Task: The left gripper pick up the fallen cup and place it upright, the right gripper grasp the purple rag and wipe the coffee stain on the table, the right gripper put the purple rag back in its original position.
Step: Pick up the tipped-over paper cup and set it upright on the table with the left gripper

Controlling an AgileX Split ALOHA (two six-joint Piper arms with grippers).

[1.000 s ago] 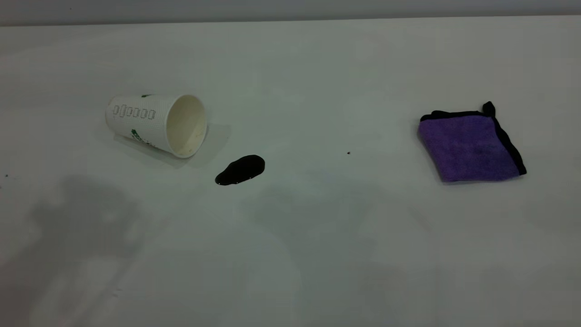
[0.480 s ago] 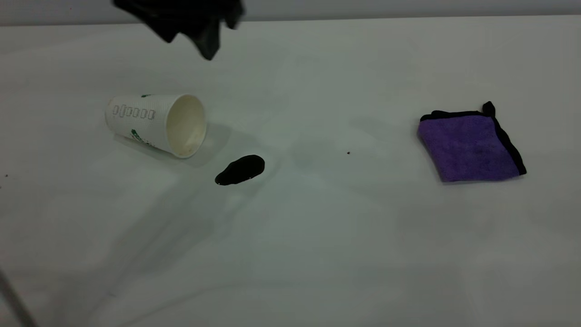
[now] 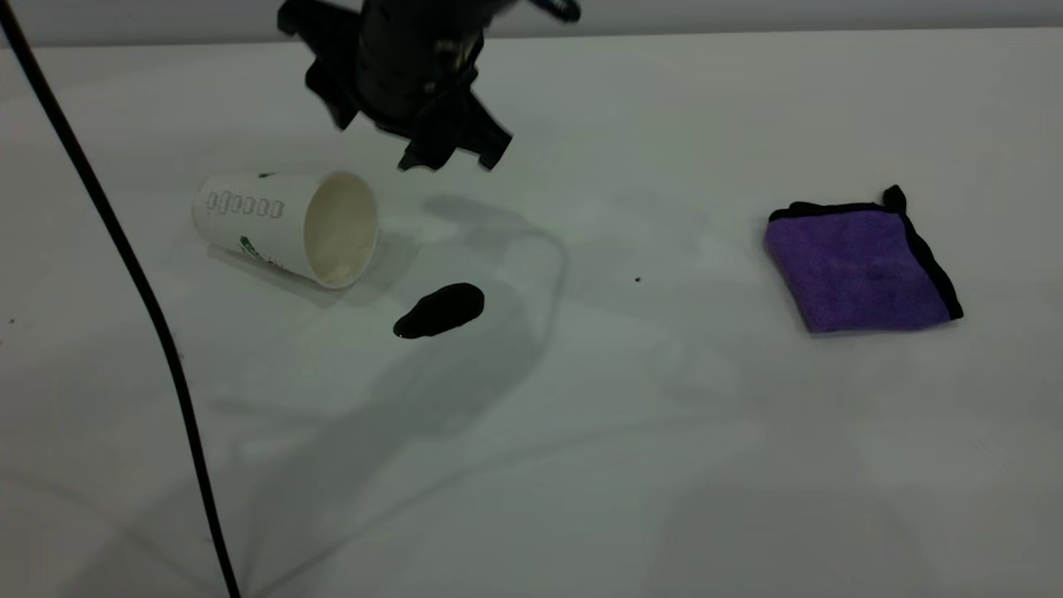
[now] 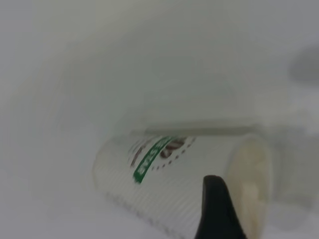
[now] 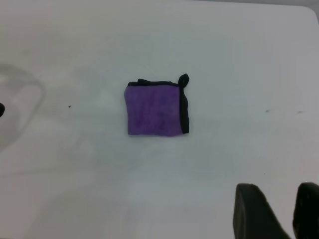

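Hovering just beyond the fallen white paper cup (image 3: 286, 226), the left gripper (image 3: 443, 158) is seen with jaws parted and empty; a grasp is judged next.

You were looking at robot test bench, lab-like setting, not home or kitchen. Evidence: large plain white tabletop (image 3: 664, 465) filled nearly whole exterior view, bare pale wall strip behind far edge. Black robot arm end with angular jaws (image 3: 407, 75) hung over it, thin black cable (image 3: 124, 266) trailing across view. Only staged props lay there: white textured paper cup with green logo (image 3: 282, 224) on its side, small glossy black puddle (image 3: 440, 311), folded purple microfibre cloth with black edging (image 3: 859, 266), all set well apart.
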